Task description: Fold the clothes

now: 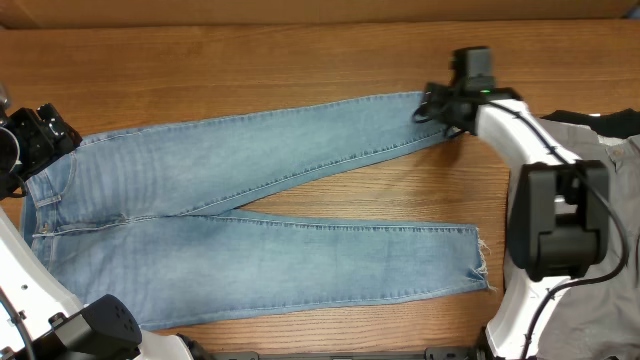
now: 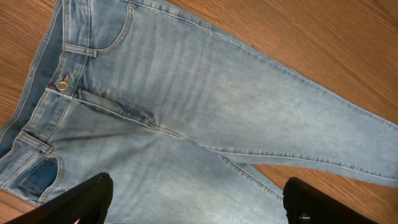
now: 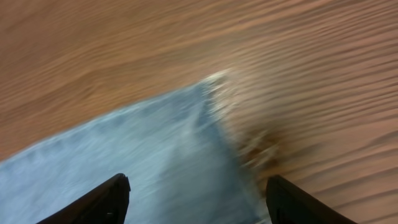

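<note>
Light blue jeans [image 1: 250, 210] lie flat on the wooden table, waistband at the left, both legs spread toward the right in a V. My left gripper [image 1: 35, 140] hovers over the waistband end; the left wrist view shows its black fingers [image 2: 74, 202] wide apart above the denim [image 2: 186, 99], open and holding nothing. My right gripper [image 1: 440, 105] is at the ankle hem of the far leg; in the blurred right wrist view its fingers [image 3: 102, 202] stand apart over the frayed hem [image 3: 217, 106], open and empty.
A pile of grey and black cloth [image 1: 610, 140] lies at the right edge behind the right arm's base [image 1: 555, 225]. Bare wood [image 1: 330, 185] shows between the two legs. The near leg's frayed hem [image 1: 482, 260] ends close to that base.
</note>
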